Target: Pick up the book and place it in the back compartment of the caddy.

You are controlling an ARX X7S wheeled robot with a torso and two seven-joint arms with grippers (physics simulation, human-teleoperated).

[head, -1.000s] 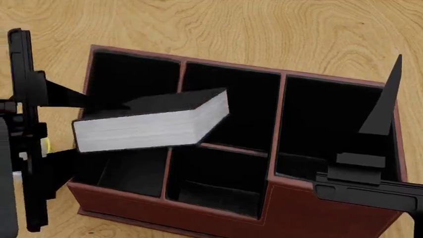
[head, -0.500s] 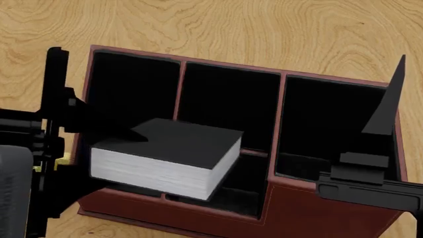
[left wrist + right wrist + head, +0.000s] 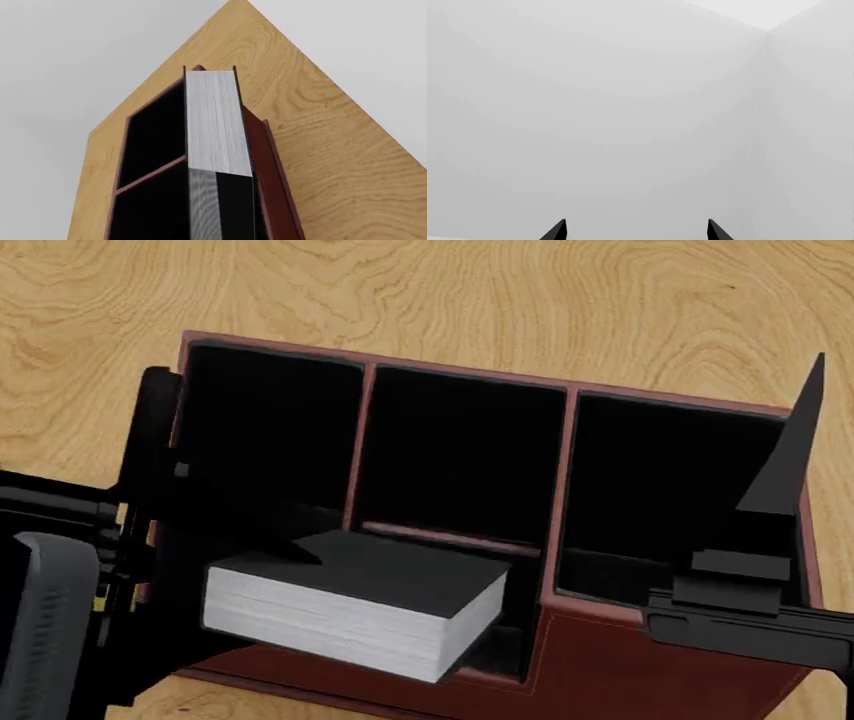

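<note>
The reddish-brown caddy [image 3: 561,500] stands on the wooden table, its black-lined cells open upward. My left gripper [image 3: 296,572] is shut on the black book [image 3: 387,575], which lies nearly flat, white page edges toward me. It hangs over the near end of the caddy's left and middle columns. It covers most of the small back compartment [image 3: 499,648], just this side of the low divider [image 3: 441,536]. In the left wrist view the book's page edges [image 3: 213,125] run along the caddy wall [image 3: 270,170]. My right gripper [image 3: 635,231] is open and empty, one finger [image 3: 785,455] raised over the right cell.
The wooden table [image 3: 534,300] surrounds the caddy. The larger middle cell [image 3: 461,455] and the long side cells [image 3: 267,430] show only black lining. The right arm's body [image 3: 747,625] overhangs the caddy's near right corner.
The book has swung to show more of its cover. It came nearer and lower over the caddy's near end. The left arm shifted right; the right arm stayed still.
</note>
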